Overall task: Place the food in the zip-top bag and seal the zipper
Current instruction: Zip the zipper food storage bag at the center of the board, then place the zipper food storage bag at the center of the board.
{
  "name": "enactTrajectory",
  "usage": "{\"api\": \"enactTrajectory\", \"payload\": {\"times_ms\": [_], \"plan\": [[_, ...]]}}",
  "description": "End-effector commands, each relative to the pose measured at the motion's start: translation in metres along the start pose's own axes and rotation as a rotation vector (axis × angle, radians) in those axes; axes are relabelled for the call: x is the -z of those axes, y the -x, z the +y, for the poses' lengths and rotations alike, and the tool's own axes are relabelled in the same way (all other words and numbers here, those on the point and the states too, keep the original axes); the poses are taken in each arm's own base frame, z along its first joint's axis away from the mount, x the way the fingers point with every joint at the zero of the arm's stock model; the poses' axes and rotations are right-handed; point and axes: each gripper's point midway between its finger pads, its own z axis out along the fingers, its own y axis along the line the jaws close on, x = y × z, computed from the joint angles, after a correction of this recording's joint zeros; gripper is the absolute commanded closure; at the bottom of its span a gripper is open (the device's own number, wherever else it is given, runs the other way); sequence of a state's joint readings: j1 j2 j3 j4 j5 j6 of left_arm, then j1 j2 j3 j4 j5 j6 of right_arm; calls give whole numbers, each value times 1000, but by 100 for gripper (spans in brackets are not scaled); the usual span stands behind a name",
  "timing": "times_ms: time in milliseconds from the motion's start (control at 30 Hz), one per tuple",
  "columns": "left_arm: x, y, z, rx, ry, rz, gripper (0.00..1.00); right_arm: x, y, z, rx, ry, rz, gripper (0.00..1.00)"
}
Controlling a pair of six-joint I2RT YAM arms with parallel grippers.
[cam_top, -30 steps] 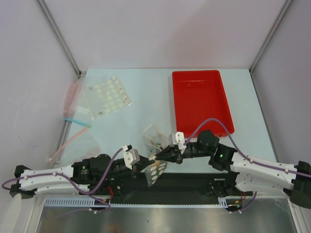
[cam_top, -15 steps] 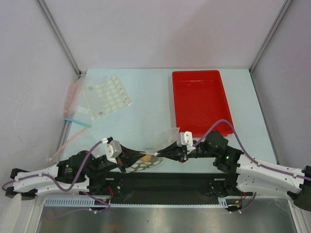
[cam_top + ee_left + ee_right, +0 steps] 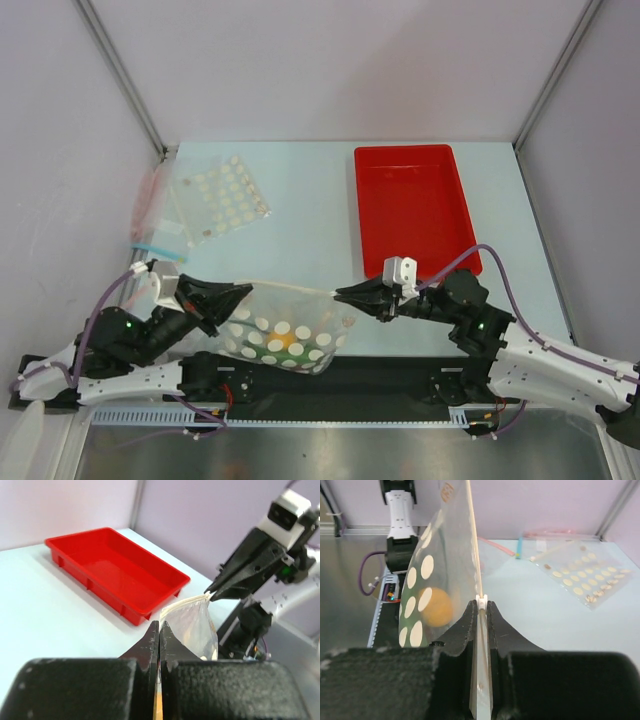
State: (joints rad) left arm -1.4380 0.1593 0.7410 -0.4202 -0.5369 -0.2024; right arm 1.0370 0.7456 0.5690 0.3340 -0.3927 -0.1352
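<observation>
The zip-top bag [image 3: 290, 335], clear with white dots, hangs stretched between my two grippers near the table's front edge. A yellow ball [image 3: 283, 343] and something green [image 3: 262, 352] of the food show inside it. My left gripper [image 3: 245, 292] is shut on the left end of the zipper [image 3: 295, 288]. My right gripper [image 3: 340, 293] is shut on the right end. In the right wrist view my jaws [image 3: 481, 602] clamp the white slider tab, with the bag [image 3: 427, 567] and yellow ball [image 3: 436, 607] just beyond. In the left wrist view my shut gripper [image 3: 159, 625] holds the bag [image 3: 192, 627].
An empty red tray [image 3: 415, 205] stands at the back right and shows in the left wrist view [image 3: 115, 572]. A flatter dotted bag [image 3: 222, 195] and plain clear bags [image 3: 150, 215] lie at the back left. The flatter dotted bag also shows in the right wrist view [image 3: 585, 575].
My grippers have drawn apart, the left one moving left and the right one slightly right. The bag now hangs spread wide between them with its top edge taut.
</observation>
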Motion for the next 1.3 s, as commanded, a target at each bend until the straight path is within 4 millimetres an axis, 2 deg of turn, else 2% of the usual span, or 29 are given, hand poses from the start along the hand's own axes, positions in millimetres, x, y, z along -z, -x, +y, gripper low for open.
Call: {"api": "enactTrajectory", "payload": {"times_ms": [0,133,167,233,267,533,567,633,667,700,833,933,967,1067,1100,1167,1200,1267], "plan": [[17,34,32,100,146,-131,100,8,-6,-23,-11,-120,28,100],[22,39,47,147,208,-215,100,18,-9,-43,-15,-215,48,100],[21,32,51,141,229,-213,100,21,-10,-47,-17,-237,52,100],[27,38,61,174,270,-264,100,27,-14,-54,-26,-275,54,100],[26,34,64,166,280,-268,100,31,-11,-61,-25,-308,42,100],[21,32,75,136,374,-293,100,44,-13,-73,-58,-350,26,100],[13,25,73,99,387,-267,100,44,-12,-72,-58,-342,22,100],[7,27,72,108,404,-293,100,43,-9,-69,-54,-324,16,100],[1,19,71,64,419,-265,100,43,-8,-67,-51,-315,13,100],[-1,25,70,81,422,-289,100,43,-6,-66,-51,-310,9,100],[-19,19,63,23,451,-253,100,46,-5,-69,-56,-338,2,100],[-28,18,66,-24,499,-237,100,53,-8,-80,-81,-417,3,100],[-30,20,67,-31,511,-239,100,59,-11,-93,-90,-500,7,100],[-33,22,80,-29,558,-268,100,72,-18,-111,-122,-635,13,100],[-38,19,78,-35,524,-261,100,73,-20,-112,-123,-645,16,100],[-49,9,90,-32,551,-245,100,74,-20,-113,-127,-651,18,100],[-60,0,86,-40,508,-213,100,74,-19,-113,-129,-651,15,100],[-78,-23,102,-39,548,-148,100,77,-22,-116,-140,-681,22,100]]}}
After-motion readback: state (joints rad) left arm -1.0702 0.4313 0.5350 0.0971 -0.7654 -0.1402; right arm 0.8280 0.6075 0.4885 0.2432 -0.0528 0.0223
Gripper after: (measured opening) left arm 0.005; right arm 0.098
